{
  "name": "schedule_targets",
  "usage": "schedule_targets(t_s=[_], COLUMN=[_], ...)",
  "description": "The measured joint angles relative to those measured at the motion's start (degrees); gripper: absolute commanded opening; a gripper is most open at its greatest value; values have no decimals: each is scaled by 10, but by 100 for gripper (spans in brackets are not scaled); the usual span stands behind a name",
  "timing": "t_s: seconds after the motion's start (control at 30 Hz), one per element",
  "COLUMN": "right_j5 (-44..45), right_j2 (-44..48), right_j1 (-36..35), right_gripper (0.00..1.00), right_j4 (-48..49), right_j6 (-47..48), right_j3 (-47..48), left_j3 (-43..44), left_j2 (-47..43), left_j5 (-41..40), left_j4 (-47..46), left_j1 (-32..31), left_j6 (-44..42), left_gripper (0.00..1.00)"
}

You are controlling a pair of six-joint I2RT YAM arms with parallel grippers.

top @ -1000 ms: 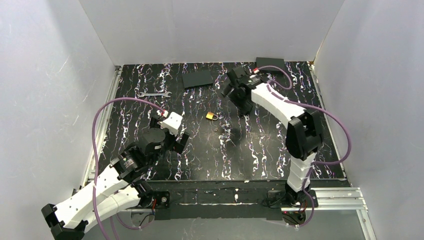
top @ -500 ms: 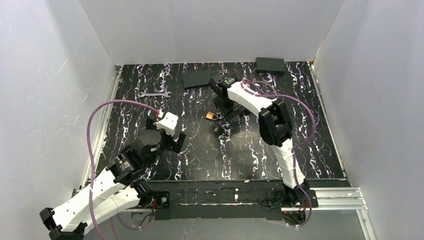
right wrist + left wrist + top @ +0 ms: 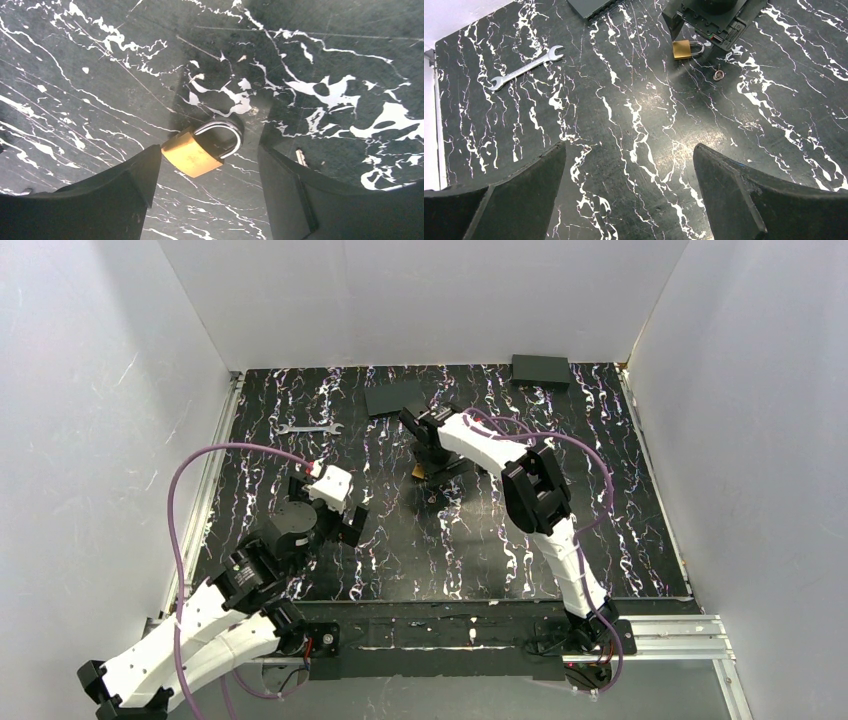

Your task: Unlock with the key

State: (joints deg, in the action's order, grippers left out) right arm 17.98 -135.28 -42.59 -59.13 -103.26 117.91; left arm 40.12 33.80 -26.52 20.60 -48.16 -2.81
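Right claw [image 3: 207, 150] has swung in over the brass padlock [image 3: 192, 156], spread astride it, probably to steady it. The key [image 3: 718, 75] lies untouched nearby. Left claw [image 3: 629, 152] is spread too.

Brass steel-shackled padlock [image 3: 192, 152] between right gripper's [image 3: 209, 150] spread fingers, tiny key [image 3: 718, 75] just beside. Black marbled tabletop [image 3: 589, 90] lies open from left gripper [image 3: 629, 150] to them.

On the counter [image 3: 634, 150], the padlock [image 3: 682, 49] lies at upper centre of the left wrist view, the key [image 3: 718, 75] just to its lower right, the wrench [image 3: 526, 66] at upper left.
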Motion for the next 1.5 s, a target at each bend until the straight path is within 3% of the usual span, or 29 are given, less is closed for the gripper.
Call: schedule_targets(t_s=[0.13, 0.27, 0.37, 0.53, 0.63, 0.73, 0.97, 1.3, 1.5], right_j5=[2, 14, 54, 96, 116, 132, 154, 161, 126], right_j2=[-2, -8, -29, -45, -110, -118, -127, -54, 35], right_j1=[-2, -5, -15, -14, -15, -22, -44, -86, -119], right_gripper=[64, 67, 76, 73, 56, 37, 23, 18, 19], right_j4=[22, 53, 59, 32, -7, -9, 8, 90, 159], right_j6=[-12, 14, 78, 137, 192, 240, 377, 515, 546], right_j3=[0, 6, 42, 74, 185, 193, 202, 64, -89], left_j3=[0, 0, -3, -3, -3, -3, -3, -3, -3], left_j2=[-7, -7, -13, -9, -4, -1, 0, 0, -1], left_j5=[1, 2, 4, 6, 6, 7, 7, 7, 3], left_j4=[0, 0, 0, 0, 0, 0, 0, 0, 0], left_j1=[0, 0, 0, 0, 1, 1, 1, 1, 1], left_j6=[0, 0, 0, 0, 0, 0, -1, -2, -3], left_gripper=[98, 98, 98, 98, 98, 98, 98, 98, 99])
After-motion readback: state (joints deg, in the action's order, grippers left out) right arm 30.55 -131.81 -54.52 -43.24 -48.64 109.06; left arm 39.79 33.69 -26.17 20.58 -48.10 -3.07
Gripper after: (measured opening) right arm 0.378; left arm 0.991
